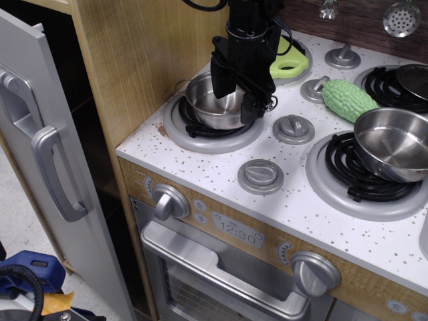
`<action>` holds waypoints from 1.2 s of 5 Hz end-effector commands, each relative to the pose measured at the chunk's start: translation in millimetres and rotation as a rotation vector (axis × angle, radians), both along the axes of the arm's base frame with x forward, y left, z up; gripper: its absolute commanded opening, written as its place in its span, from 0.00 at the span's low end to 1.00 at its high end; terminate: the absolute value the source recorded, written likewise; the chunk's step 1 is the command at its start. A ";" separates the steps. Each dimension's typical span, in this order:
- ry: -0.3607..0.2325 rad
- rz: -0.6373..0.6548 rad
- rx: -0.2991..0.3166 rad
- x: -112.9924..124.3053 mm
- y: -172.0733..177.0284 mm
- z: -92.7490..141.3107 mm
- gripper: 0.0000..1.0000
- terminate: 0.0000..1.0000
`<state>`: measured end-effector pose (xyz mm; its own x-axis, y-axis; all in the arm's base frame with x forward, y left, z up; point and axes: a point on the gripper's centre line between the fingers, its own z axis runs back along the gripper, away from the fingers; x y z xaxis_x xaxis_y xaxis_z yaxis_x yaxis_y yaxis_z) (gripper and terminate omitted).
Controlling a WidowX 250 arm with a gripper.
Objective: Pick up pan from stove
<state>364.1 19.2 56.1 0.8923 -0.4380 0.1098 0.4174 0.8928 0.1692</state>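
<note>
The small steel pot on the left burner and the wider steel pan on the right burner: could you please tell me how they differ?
The small steel pot is deeper with straight sides; the wider steel pan is shallower with sloping sides. The pot sits level inside its burner ring, while the pan rests tilted on its coil. The gripper is down at the pot, one finger inside its rim and one outside; nothing touches the pan. Both are shiny, empty steel cookware on the stove.

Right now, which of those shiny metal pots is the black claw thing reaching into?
The small deep pan on the front-left burner of the stove. The tool straddles its right rim. The wider, shallower pan sits tilted on the front-right burner, untouched.
</note>
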 end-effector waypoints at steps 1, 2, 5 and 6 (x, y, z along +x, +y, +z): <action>0.000 0.000 0.000 0.0 0.0 0.0 1.00 0.00; -0.009 0.001 -0.006 -2.5 0.1 -6.1 1.00 0.00; -0.028 -0.009 -0.015 -1.4 6.1 -19.3 0.00 0.00; -0.029 -0.012 -0.010 -1.5 6.9 -19.2 0.00 0.00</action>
